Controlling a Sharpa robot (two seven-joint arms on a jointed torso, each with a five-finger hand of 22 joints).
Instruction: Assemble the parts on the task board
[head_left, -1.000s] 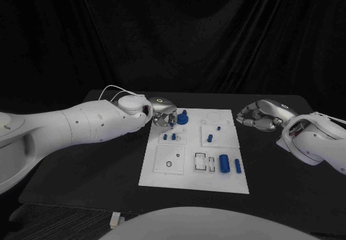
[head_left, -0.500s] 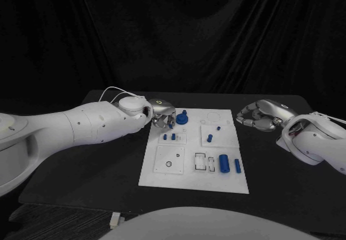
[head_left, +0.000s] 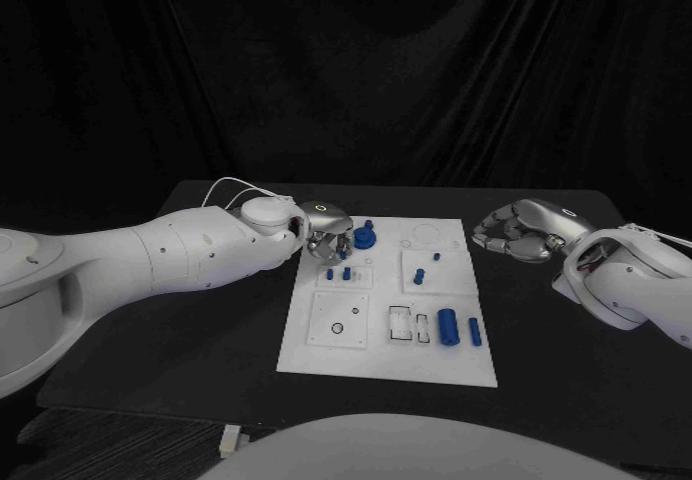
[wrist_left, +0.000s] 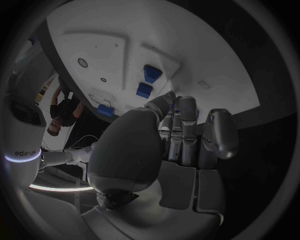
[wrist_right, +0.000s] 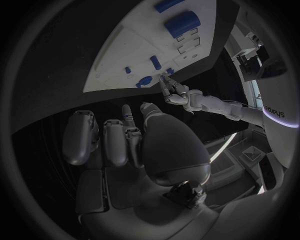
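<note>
Parts lie spread over the white board (head_left: 325, 352) mid-table; the left hand (head_left: 329, 232) sits at its far left corner, fingers curled down beside a round blue piece (head_left: 366, 238), probably to seat or grasp it; whether it has hold I cannot tell; the right hand (head_left: 516, 235) waits off the board's right edge, fingers curled in on nothing, likely keeping clear; two blue cylinders (head_left: 449, 327) lie nearer.
</note>
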